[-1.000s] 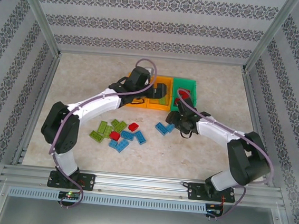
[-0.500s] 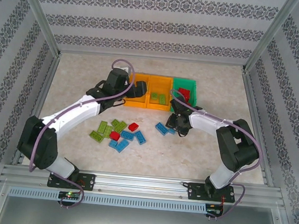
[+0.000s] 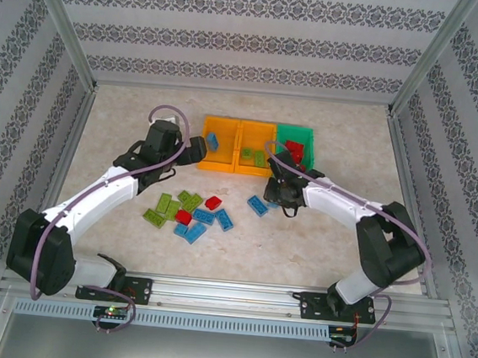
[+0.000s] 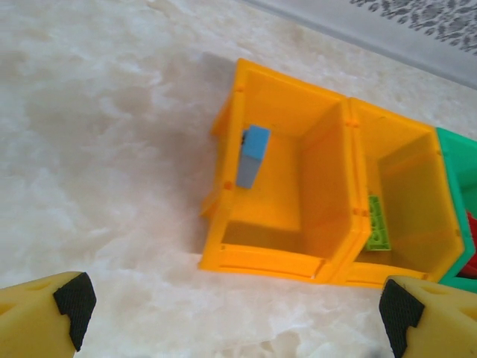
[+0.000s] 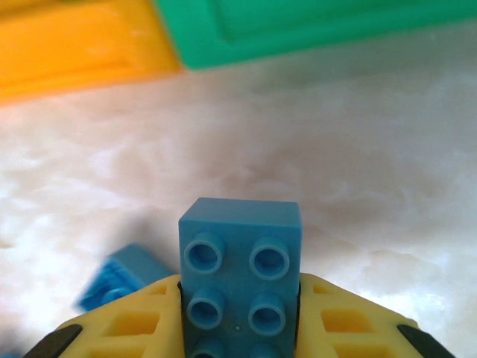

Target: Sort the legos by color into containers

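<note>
The right gripper (image 5: 238, 321) has its yellow fingers clamped on the held blue brick (image 5: 240, 268). The studs face the wrist camera and the grip sits low on the brick's sides, so most of it stands proud of the jaws. It hangs low over the marbled table (image 3: 326, 238), close in front of the green bin (image 3: 298, 132) and the middle orange bin (image 3: 252, 170). A loose blue brick (image 5: 119, 280) lies just beside it.

The left gripper (image 4: 238, 306) has its jaws spread wide with nothing between them, poised over bare table just left of the outer orange bin (image 4: 261, 261). Inside that bin a binned blue brick (image 4: 253, 155) leans against the wall. Light green bricks (image 3: 252, 155) lie in the middle bin and red bricks (image 3: 293, 149) sit in the green one.

So I'd judge blue belongs in the outer orange bin, and the held brick must cross past the middle bin to reach it. A mixed heap of loose bricks (image 3: 189, 212) lies well apart from the bins, nearer the arm bases. By the look of it, the sort is far from done.
</note>
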